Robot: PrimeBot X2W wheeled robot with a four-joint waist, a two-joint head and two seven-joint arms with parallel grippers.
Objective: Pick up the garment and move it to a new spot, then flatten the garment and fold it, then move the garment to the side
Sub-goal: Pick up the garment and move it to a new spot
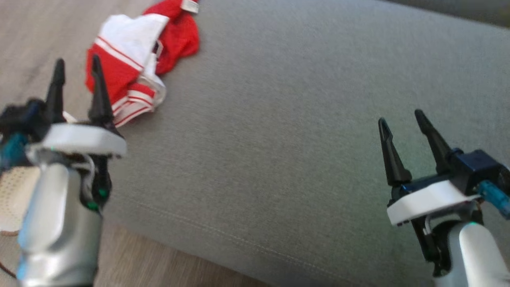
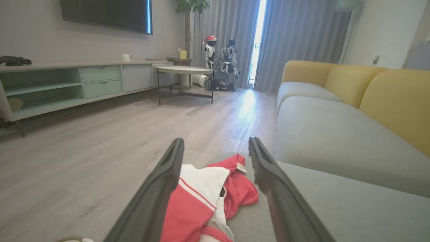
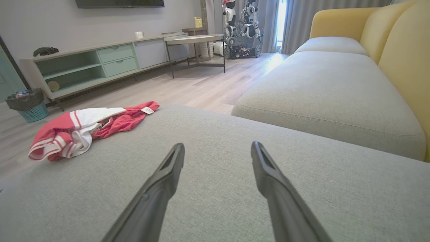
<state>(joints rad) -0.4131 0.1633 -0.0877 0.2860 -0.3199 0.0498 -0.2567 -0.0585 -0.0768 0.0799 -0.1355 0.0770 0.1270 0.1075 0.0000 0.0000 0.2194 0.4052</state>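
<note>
Hovering just short of the cloth, the left gripper [image 1: 77,59] is seen with its two dark fingers spread wide and nothing held between them. In the left wrist view the garment [image 2: 201,201] is framed right between those fingers. The right gripper [image 1: 400,116] is also held apart and empty, poised above the bare grey cushion [image 1: 279,119], well apart from the cloth.

The garment, red with white panels and stripes, is found crumpled at the cushion's left edge, with a label showing at its far end. The first step, the pick-up, is judged to be in hand and not yet made. A lowering of the left fingers onto the bunched fabric is called for, then a closing on a thick fold.

Little is found in the way. The wood floor [image 1: 36,32] lies just beside that edge, so a slip off the cushion is to be guarded against. Further off, a yellow backrest [image 2: 396,101], a low cabinet [image 3: 100,64] and a waste basket [image 3: 28,106] are noted, all well apart.
</note>
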